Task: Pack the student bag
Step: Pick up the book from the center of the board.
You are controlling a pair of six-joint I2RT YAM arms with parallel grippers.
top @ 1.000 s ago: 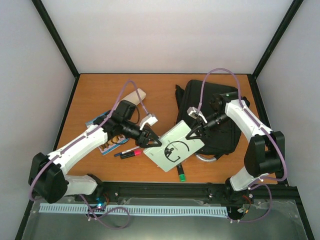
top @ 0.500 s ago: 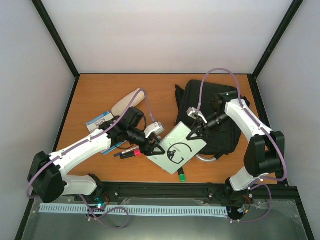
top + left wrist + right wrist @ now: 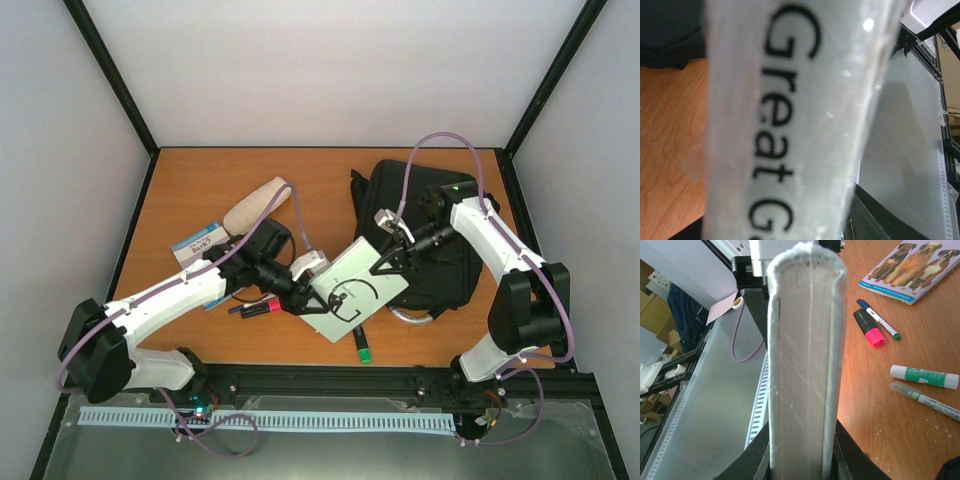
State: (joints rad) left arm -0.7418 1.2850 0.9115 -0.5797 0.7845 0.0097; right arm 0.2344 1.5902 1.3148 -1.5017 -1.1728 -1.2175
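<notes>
a: how far along is the packing?
b: early, by my reading. the bag (image 3: 425, 235) sits on the right half of the worktop (image 3: 320, 180), toward the back and close to the right edge. nothing shows going into it yet. from above i can't tell whether any pocket is unzipped.
a: what's in hand?
b: one pale book (image 3: 352, 290), tilted, its far corner overlapping the bag's near-left side. the right gripper (image 3: 391, 264) is closed down on the page edge: in its own camera the pages sit squeezed between both fingers. the left gripper (image 3: 313, 300) is up against the spine side. its camera sees the lettered spine and only parts of both fingers, so i can't tell whether it grips or only steadies.
a: and what's left?
b: nearly all of it. a cream pouch (image 3: 256, 204) lies toward the back left and a dog booklet (image 3: 198, 240) nearer the left edge. a pink highlighter (image 3: 262, 306) and a pen (image 3: 878, 319) lie by the left arm, with a glue stick (image 3: 924, 376) near them. a green-capped marker (image 3: 362, 350) lies close to the front edge.
a: room to move?
b: tight on the right — the bag nearly meets that edge and the right arm arches over it. open wood shows at the back middle, so that is where i'd swing the book. the marker could roll off the front edge if nudged.
</notes>
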